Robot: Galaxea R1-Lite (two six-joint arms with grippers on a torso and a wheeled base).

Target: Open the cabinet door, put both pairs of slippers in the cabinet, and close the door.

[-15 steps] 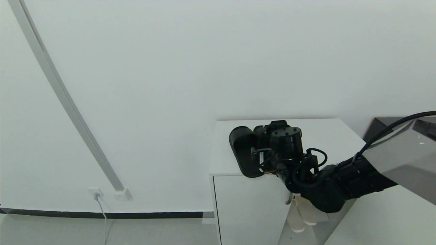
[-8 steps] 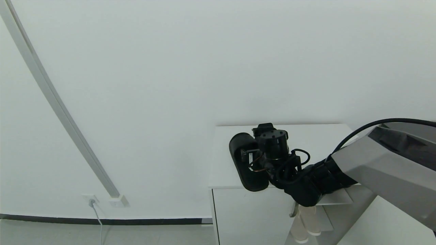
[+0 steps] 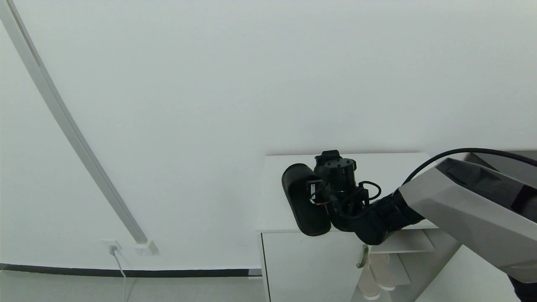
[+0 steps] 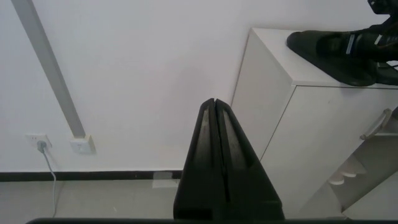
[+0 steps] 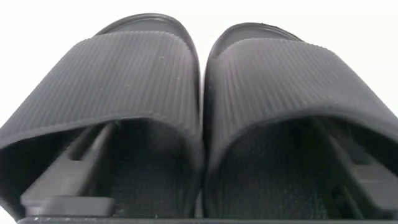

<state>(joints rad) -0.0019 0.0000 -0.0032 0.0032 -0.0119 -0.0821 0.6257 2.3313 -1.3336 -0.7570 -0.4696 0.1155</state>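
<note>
White plaster wall [image 3: 209, 105] fills the room ahead of me, crossed by a slanting grey cable duct [image 3: 67, 121] that ends beside two white wall sockets [image 3: 111, 243], above a black skirting strip [image 3: 126, 272]. Against that wall stands the white rectangular cabinet [image 3: 306, 260]. It is open on its right-hand side, where the inner shelves show and a pair of pale cream slippers [image 3: 377, 277] sits on a lower shelf.

My right gripper [image 3: 323, 195] is at the cabinet's flat top, near the front edge, and is closing on the pair of black ribbed-strap rubber slippers [image 3: 304, 205]. One of my fingers [image 5: 68, 190] is pushed in under each strap, and the two slippers are side by side. They lie low across the top, heels reaching the front edge; I cannot tell whether the soles touch it.

My left gripper [image 4: 214, 102] hangs out in front of the wall, left of the cabinet, its two black fingers pressed flat together with nothing between them.
</note>
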